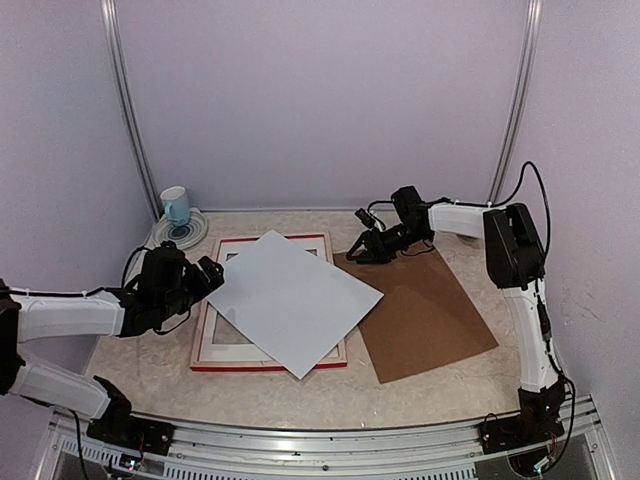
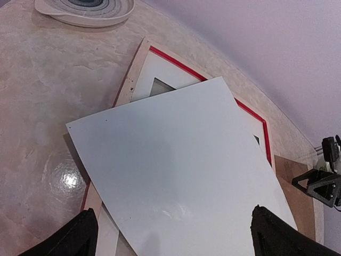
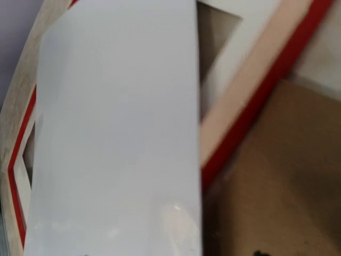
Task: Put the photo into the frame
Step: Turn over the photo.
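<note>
1. The frame (image 1: 228, 364) lies flat on the table (image 1: 300, 400), left of centre.
2. The photo (image 1: 290, 300) lies askew on top of it, its near corner overhanging the frame's near edge and its right corner reaching over the backing board (image 1: 425, 320).
3. That board lies on the table just right of the frame.
4. A cup (image 1: 175, 205) stands on a plate (image 1: 192, 236) behind the frame's far left corner.

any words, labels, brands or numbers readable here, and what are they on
No readable text in any view.
photo: plain white side up, no writing on it.
frame: red and pale wood, no label visible.
board: plain brown, no marks.
plate: ring pattern only, no letters.
mug: too small to tell whether it bears any print.
</note>
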### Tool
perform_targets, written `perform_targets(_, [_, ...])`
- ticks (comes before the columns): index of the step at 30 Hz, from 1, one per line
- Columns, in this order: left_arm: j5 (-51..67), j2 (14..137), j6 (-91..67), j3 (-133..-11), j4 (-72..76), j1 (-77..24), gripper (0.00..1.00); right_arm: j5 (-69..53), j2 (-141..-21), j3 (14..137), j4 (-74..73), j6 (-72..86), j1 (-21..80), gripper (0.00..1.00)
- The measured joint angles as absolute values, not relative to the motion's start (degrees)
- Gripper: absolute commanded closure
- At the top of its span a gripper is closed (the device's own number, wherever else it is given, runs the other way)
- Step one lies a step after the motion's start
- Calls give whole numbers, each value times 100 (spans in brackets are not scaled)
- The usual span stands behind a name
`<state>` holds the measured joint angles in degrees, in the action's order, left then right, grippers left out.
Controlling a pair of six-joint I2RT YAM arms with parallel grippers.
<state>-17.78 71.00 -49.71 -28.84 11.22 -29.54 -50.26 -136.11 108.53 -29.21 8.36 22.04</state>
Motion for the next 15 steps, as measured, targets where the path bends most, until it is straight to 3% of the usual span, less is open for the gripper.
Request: perform_targets(15, [-1691,7153,-4976,-2884,1240,-2954,1,-5588,-13987,10879,-3232,558,2158,45])
